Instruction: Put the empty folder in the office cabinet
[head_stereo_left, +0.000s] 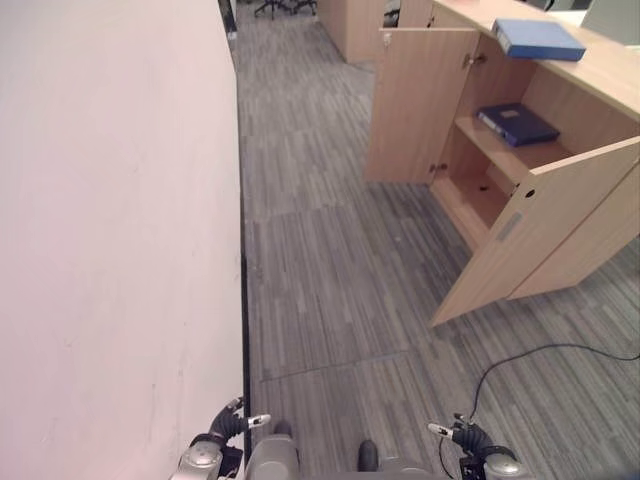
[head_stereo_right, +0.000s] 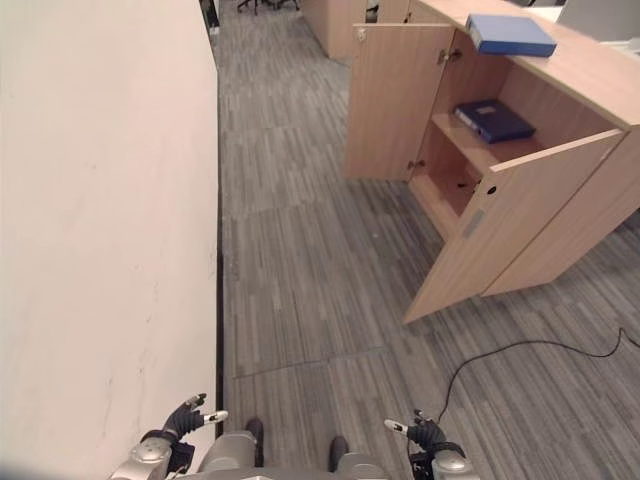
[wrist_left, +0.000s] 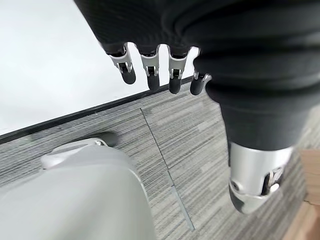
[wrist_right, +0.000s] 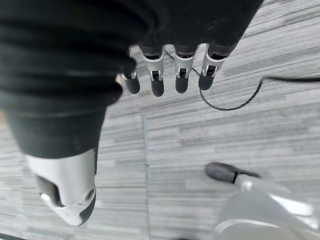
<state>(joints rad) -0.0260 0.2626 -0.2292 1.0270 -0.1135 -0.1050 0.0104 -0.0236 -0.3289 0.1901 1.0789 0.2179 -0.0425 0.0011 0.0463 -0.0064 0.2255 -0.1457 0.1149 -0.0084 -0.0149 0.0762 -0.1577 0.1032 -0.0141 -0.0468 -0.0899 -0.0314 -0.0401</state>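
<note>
Up in the upper right of the frame, the light blue folder (head_stereo_left: 539, 39) lies flat on the wooden counter (head_stereo_left: 610, 70), above the office cabinet (head_stereo_left: 520, 190), whose two doors stand open. A dark blue folder (head_stereo_left: 517, 124) rests on the cabinet's inner shelf (head_stereo_left: 500, 150). At the bottom edge, the left hand (head_stereo_left: 232, 424) and right hand (head_stereo_left: 463, 434) hang low over the grey carpet floor (head_stereo_left: 330, 260), both with fingers relaxed and holding nothing. A white wall (head_stereo_left: 110, 220) fills the left side.

wall (head_stereo_left: 110, 220): white, on left | floor (head_stereo_left: 320, 270): grey striped carpet tiles | far chairs (head_stereo_left: 285, 6): dark
</note>
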